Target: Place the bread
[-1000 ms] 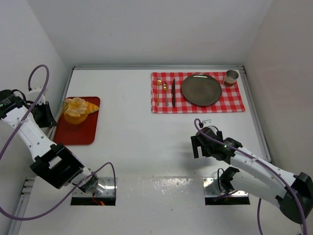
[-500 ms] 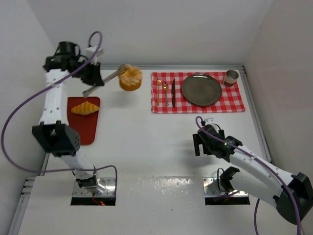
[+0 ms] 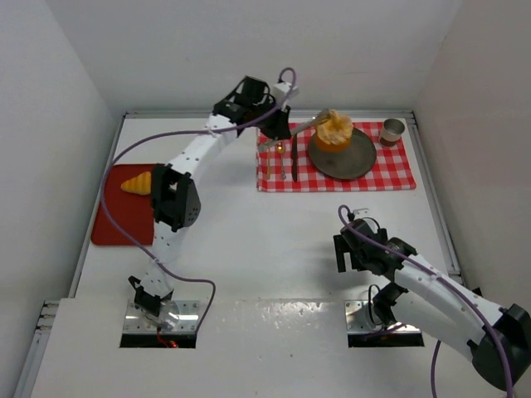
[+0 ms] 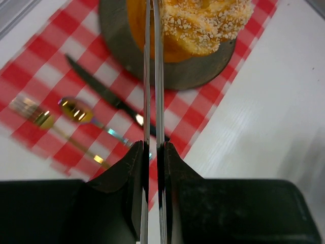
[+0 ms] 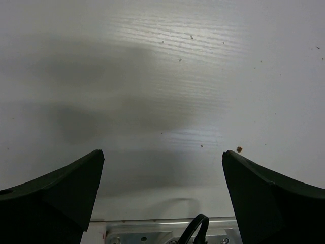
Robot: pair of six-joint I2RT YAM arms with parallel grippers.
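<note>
Your left arm is stretched far out and across the table, elbow raised, wrist turned toward the checked cloth (image 3: 398, 176). Its pincer (image 4: 152, 148) is pressed together on the tongs (image 4: 152, 76), whose thin blades run straight ahead of it and clamp the bread (image 3: 333, 130). The bread sits over the plate (image 3: 355, 162), just beyond the pincer; you cannot tell whether it touches. A knife (image 4: 101, 91) lies below and left of the pincer. Your right arm is folded low, its pincer (image 5: 162, 153) spread wide above bare table.
</note>
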